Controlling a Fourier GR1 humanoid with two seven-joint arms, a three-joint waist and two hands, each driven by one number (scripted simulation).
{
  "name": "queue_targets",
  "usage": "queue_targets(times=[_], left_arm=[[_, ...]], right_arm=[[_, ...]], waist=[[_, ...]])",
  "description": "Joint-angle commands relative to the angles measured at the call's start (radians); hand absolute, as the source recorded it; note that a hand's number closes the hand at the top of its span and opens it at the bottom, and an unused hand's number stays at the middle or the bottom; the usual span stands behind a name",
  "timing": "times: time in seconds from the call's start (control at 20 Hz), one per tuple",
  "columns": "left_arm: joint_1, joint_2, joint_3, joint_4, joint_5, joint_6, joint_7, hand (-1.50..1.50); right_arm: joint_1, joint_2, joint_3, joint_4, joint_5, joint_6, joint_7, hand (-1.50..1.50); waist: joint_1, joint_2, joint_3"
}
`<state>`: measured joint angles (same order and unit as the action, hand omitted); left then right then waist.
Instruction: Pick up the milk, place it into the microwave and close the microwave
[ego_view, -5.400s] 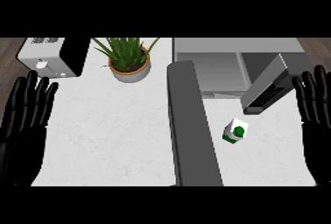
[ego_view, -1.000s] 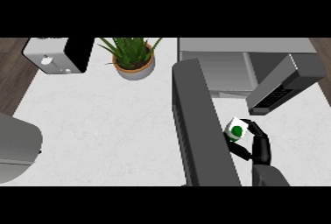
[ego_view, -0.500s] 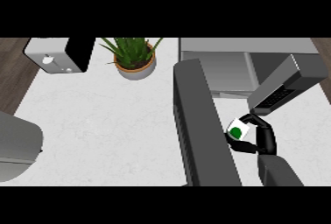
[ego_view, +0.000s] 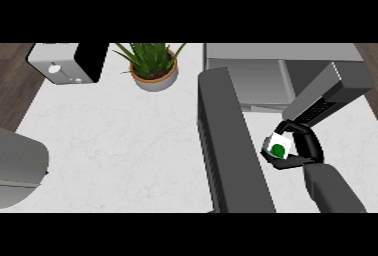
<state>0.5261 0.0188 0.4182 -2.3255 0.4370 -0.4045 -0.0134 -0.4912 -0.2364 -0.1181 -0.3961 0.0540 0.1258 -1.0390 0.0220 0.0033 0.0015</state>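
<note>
The milk (ego_view: 279, 147) is a small white carton with a green mark, held above the counter just in front of the microwave (ego_view: 260, 75). My right hand (ego_view: 306, 145) is curled round it from the right, shut on it. The microwave stands at the back right with its dark door (ego_view: 230, 145) swung open toward me, just left of the carton. Its grey control side (ego_view: 328, 95) rises behind my right hand. Only the grey left forearm (ego_view: 21, 167) shows at the left edge; the left hand itself is out of sight.
A potted plant (ego_view: 153, 65) stands at the back middle. A toaster (ego_view: 66, 62) sits at the back left corner. The white counter (ego_view: 118, 140) spreads between them and the open door.
My right hand has closed round the milk and carried it a little to the right. Since the oldest frame, the left hand has left the view.
</note>
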Motion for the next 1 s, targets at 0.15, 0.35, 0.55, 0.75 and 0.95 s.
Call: queue_targets(times=[0.15,0.35,0.55,0.75,0.95], left_arm=[[-0.002,-0.007,0.06,0.019,0.021,-0.017,-0.005,-1.5],[0.045,-0.017,0.077,-0.011,0.065,-0.034,0.01,-1.5],[-0.003,-0.011,0.11,0.027,0.051,-0.046,0.023,-1.5],[0.016,0.008,0.125,0.058,0.074,-0.086,-0.014,-1.5],[-0.018,0.009,0.09,0.037,0.05,-0.05,0.026,-1.5]], right_arm=[[0.054,0.043,0.06,-0.202,0.006,0.04,0.009,1.5],[-0.003,0.056,0.048,-0.275,-0.018,0.014,0.162,1.5],[-0.052,0.113,0.059,-0.28,0.007,-0.065,0.187,1.5],[-0.176,0.117,0.045,-0.258,0.026,-0.14,0.308,1.5],[-0.288,0.095,0.05,-0.177,0.092,-0.228,0.336,1.5]], waist=[[-0.025,-0.009,-0.003],[-0.016,-0.007,-0.002],[-0.012,-0.005,-0.002],[-0.001,-0.002,-0.002],[0.005,0.002,-0.001]])
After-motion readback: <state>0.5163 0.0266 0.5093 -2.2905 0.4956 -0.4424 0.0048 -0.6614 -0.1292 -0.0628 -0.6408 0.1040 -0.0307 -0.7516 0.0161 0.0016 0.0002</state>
